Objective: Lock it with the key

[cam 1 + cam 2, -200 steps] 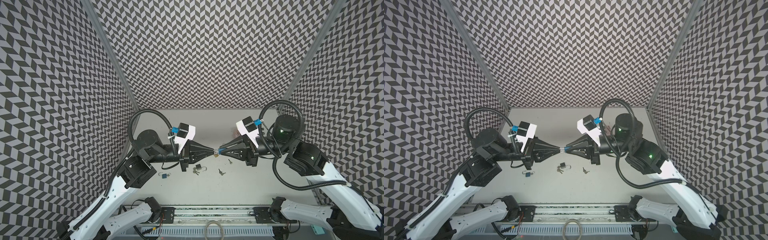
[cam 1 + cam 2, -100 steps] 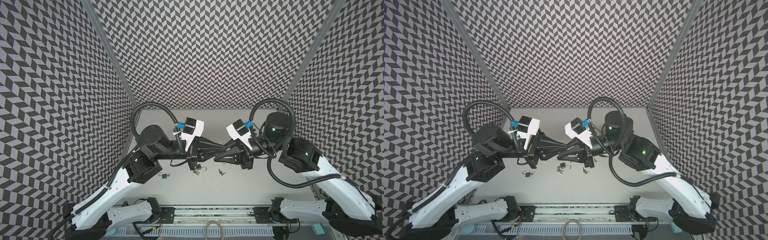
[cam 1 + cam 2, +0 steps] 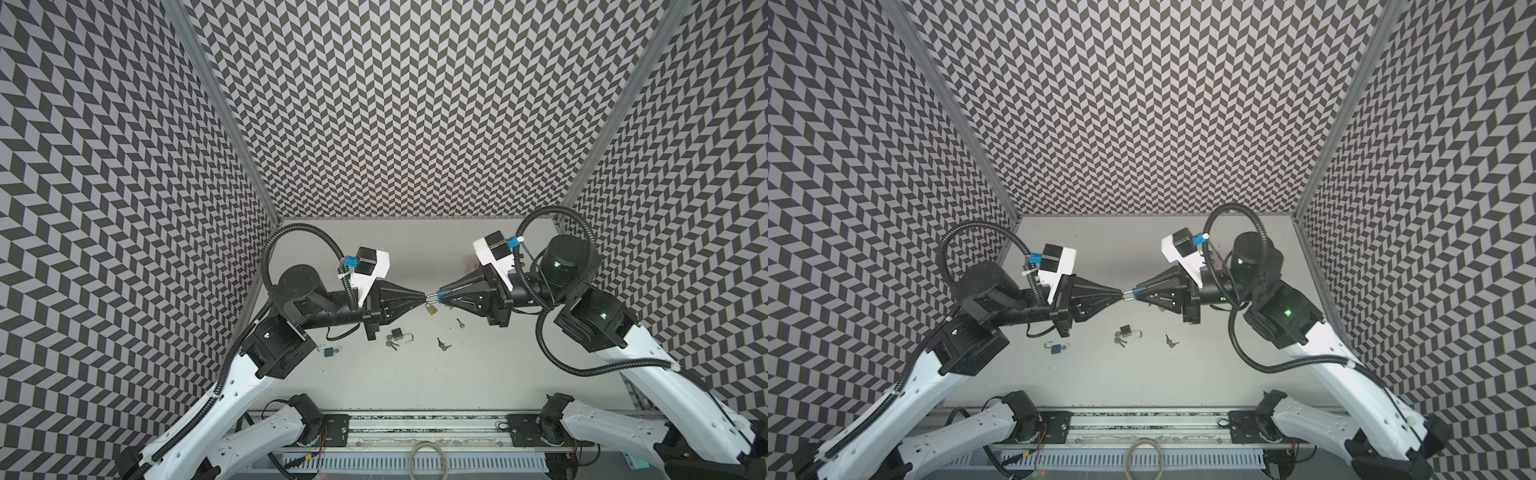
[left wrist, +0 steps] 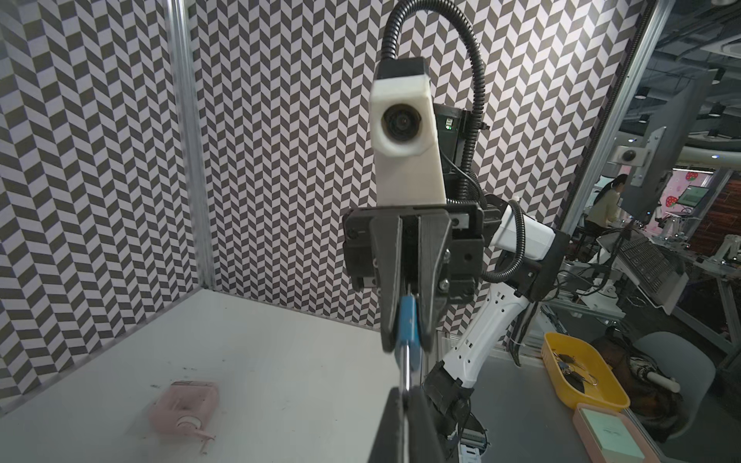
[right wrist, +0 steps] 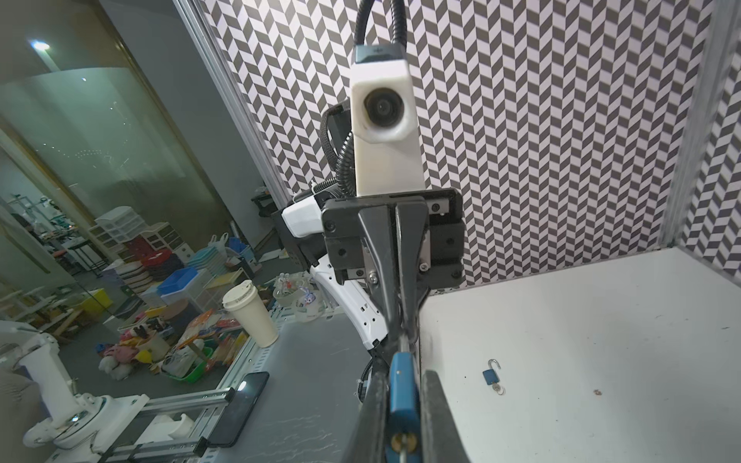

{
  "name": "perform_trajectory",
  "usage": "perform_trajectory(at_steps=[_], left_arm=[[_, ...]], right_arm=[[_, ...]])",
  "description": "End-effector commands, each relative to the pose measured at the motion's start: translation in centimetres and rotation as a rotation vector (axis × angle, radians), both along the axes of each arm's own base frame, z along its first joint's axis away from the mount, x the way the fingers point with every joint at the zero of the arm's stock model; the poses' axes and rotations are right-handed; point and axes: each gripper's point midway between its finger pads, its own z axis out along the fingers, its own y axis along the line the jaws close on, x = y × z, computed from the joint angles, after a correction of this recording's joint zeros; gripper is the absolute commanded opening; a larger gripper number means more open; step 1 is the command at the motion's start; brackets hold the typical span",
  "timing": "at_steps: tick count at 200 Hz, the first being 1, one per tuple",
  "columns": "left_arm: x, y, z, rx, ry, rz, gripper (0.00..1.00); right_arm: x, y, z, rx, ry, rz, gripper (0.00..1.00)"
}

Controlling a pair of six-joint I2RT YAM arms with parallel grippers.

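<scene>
I have two arms. My left arm (image 3: 226,395) and my right arm (image 3: 665,386) are white and smooth low down, with chunky black blocks higher up. A bumpy black cable (image 4: 478,72) loops over each arm like a hose. Each wrist wears a white box (image 4: 409,168) with a round black camera eye (image 4: 401,120) in it. A small blue plug (image 3: 351,262) sits beside the box. A tiny green light (image 3: 557,264) glows on my right arm. My left gripper (image 3: 424,296) and right gripper (image 3: 441,291) are black and pointy, like cones. Shiny little screws (image 5: 373,275) sit near my fingers.
</scene>
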Motion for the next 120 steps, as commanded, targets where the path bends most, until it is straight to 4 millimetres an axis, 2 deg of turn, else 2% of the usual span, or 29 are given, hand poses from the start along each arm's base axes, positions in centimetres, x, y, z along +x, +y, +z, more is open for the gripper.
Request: perform_trajectory(at_steps=[1,53,68,81,104,120], left_arm=[[-2.2,2.1,2.4,-0.040,-0.061,-0.012,0.00],[-2.4,1.5,2.6,-0.065,-0.041,-0.066,0.00],[-2.2,1.1,2.4,-0.049,-0.030,-0.081,0.24],[-2.1,0.8,2.2,-0.044,-0.028,-0.095,0.39],[-1.7,0.3,2.2,-0.039,-0.024,-0.098,0.49],[-1.5,0.0,2.1,-0.037,-0.023,-0.104,0.52]], right_arm=[[-1.2,-2.1,4.1,0.120,-0.120,-0.032,0.00],[-0.9,-1.5,3.2,0.082,-0.088,-0.010,0.00],[-0.7,-1.4,2.8,0.061,-0.070,-0.008,0.00],[-0.6,-1.1,2.4,0.042,-0.053,0.002,0.00],[-0.6,-0.9,2.2,0.028,-0.042,0.014,0.00],[-0.7,-0.7,2.2,0.026,-0.039,0.023,0.00]])
